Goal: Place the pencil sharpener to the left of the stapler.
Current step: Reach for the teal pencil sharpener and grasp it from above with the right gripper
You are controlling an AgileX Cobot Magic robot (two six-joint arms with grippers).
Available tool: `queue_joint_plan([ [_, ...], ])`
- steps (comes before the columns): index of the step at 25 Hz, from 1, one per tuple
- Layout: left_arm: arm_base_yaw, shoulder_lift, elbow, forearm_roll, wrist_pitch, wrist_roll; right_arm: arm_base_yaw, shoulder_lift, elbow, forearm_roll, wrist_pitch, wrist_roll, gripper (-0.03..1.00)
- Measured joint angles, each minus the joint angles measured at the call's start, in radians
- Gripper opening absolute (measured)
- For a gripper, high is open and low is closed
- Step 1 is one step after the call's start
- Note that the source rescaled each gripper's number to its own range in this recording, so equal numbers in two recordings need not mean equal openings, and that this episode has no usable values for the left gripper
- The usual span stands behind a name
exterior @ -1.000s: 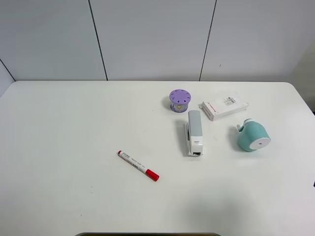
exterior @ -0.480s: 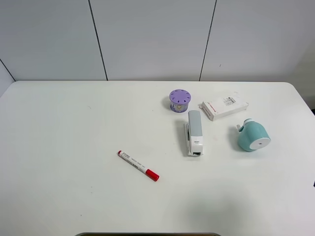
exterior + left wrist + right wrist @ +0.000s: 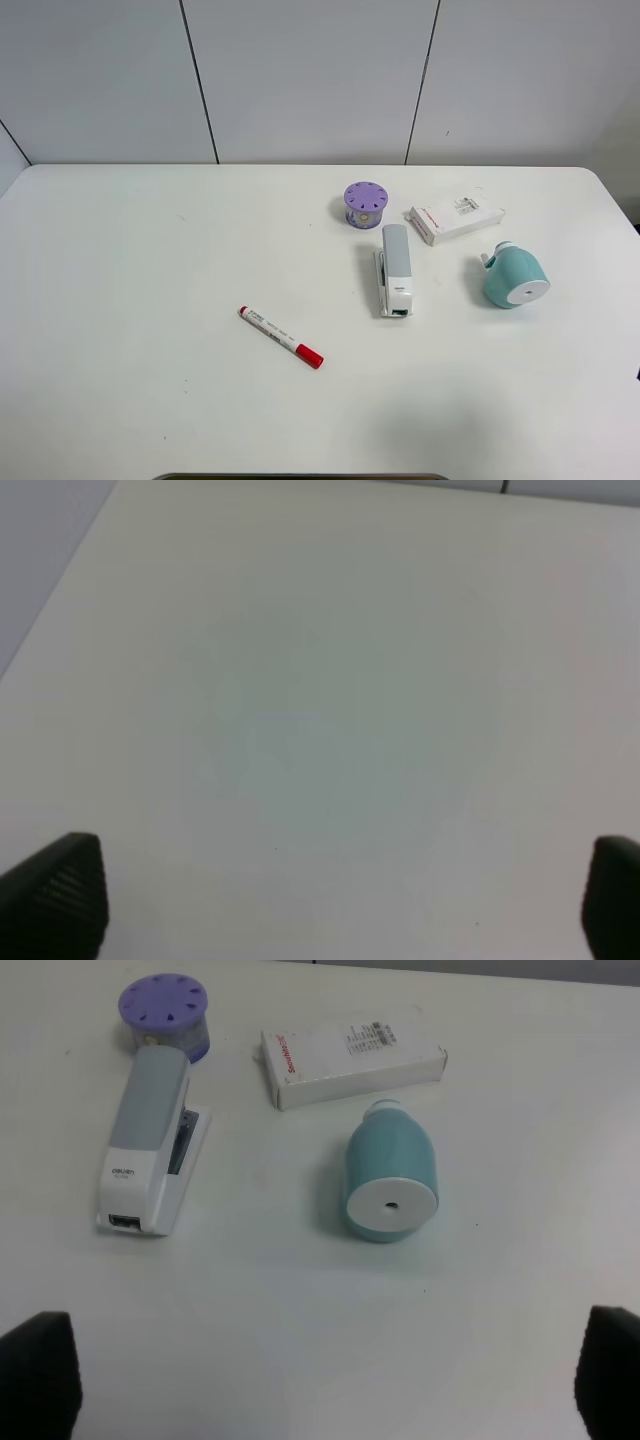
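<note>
The teal pencil sharpener (image 3: 514,277) lies on its side on the white table (image 3: 150,300), white round face toward the front, to the right of the stapler (image 3: 395,268). The right wrist view shows the same sharpener (image 3: 390,1180) and the grey-and-white stapler (image 3: 150,1155) ahead of my right gripper (image 3: 325,1380), which is open with both fingertips spread wide and nothing between them. My left gripper (image 3: 345,900) is open too, over bare table. Neither arm appears in the exterior high view.
A purple cylinder with holes (image 3: 365,204) stands just behind the stapler. A white flat box with red print (image 3: 456,220) lies behind the sharpener. A red-capped marker (image 3: 281,337) lies left of the stapler, toward the front.
</note>
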Motion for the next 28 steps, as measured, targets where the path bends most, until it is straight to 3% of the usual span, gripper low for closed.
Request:
queue_joint_plan([
  [10, 0.000, 0.000, 0.000, 0.000, 0.000, 0.000, 0.000, 0.052, -0.091, -0.025, -0.001, 0.038, 1.00],
  [28, 0.000, 0.000, 0.000, 0.000, 0.000, 0.000, 0.000, 0.639, -0.356, -0.064, 0.038, 0.086, 1.00],
])
